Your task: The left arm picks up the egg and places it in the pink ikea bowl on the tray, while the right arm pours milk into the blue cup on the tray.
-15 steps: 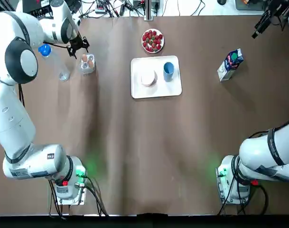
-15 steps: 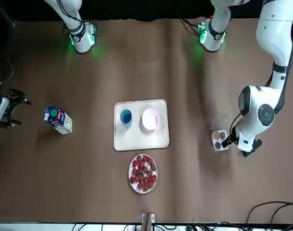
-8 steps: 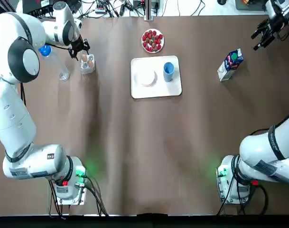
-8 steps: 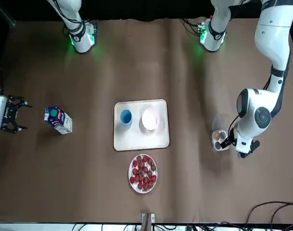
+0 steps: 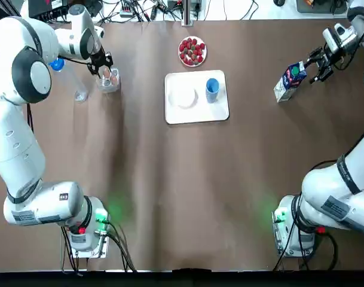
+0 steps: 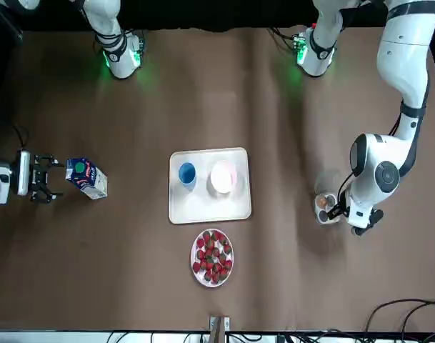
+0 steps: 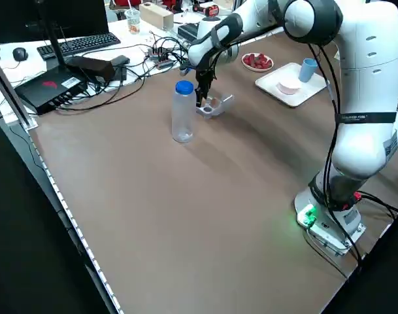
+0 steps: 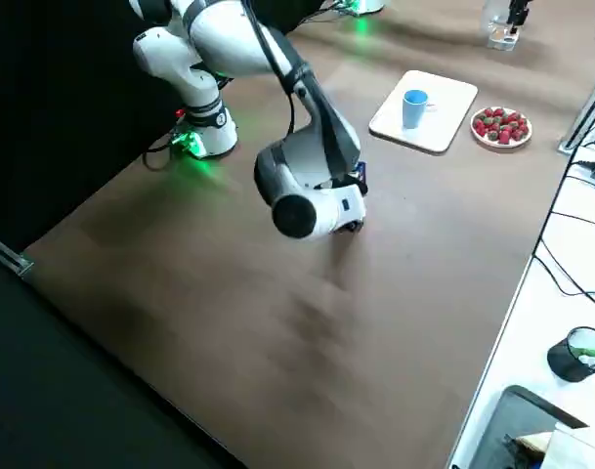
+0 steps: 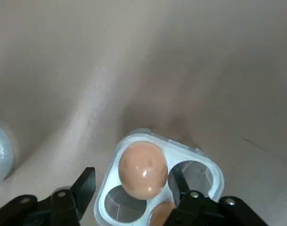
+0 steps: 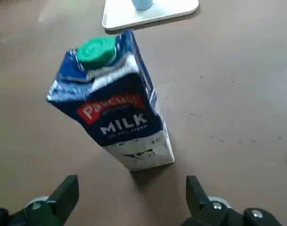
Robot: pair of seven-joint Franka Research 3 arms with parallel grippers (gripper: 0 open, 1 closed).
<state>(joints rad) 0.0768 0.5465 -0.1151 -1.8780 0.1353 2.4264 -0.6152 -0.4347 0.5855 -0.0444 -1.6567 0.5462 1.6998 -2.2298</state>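
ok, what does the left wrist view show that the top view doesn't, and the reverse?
Left wrist only: the holder has four cups, two empty, one egg upright, a second egg partly visible; the left gripper, fingers open, straddles it.
Top only: tray, pink bowl, blue cup, milk carton, and the right gripper open beside the carton.
Both: eggs in the holder, left gripper at it.

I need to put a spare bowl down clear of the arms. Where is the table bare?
Widest bare patch: between the tray and the two arm bases. Narrower strips lie between tray and egg holder, and tray and milk carton. Crowded: the left gripper, egg holder and water bottle cluster together; the right gripper, open, flanks the carton.
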